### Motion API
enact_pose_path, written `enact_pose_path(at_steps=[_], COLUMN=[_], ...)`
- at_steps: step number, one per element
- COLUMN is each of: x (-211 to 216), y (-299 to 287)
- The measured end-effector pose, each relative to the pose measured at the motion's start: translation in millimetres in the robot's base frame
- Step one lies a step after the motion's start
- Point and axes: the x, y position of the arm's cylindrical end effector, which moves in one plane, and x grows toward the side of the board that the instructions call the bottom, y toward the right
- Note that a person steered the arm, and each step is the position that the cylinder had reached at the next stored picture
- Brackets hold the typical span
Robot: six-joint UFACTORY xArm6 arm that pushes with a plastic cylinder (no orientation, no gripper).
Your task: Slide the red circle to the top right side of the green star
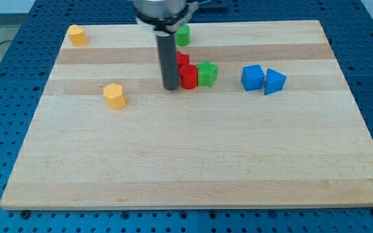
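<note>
The red circle [189, 76] sits near the top middle of the wooden board [193, 149], touching the left side of the green star [207, 73]. A second red block [183, 60] lies just above the red circle, partly hidden by the rod. My tip [171, 87] rests on the board right at the left side of the red circle, touching or nearly touching it.
A green block [183, 35] sits at the top behind the rod. A blue cube [252, 77] and a blue triangular block [274, 81] lie to the right of the star. Yellow blocks sit at the top left corner [77, 35] and at the left [114, 96].
</note>
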Motion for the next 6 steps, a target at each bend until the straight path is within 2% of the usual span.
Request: enact_pose_path(at_steps=[2, 3, 4, 6], x=[-25, 0, -13, -103], y=[31, 19, 25, 85])
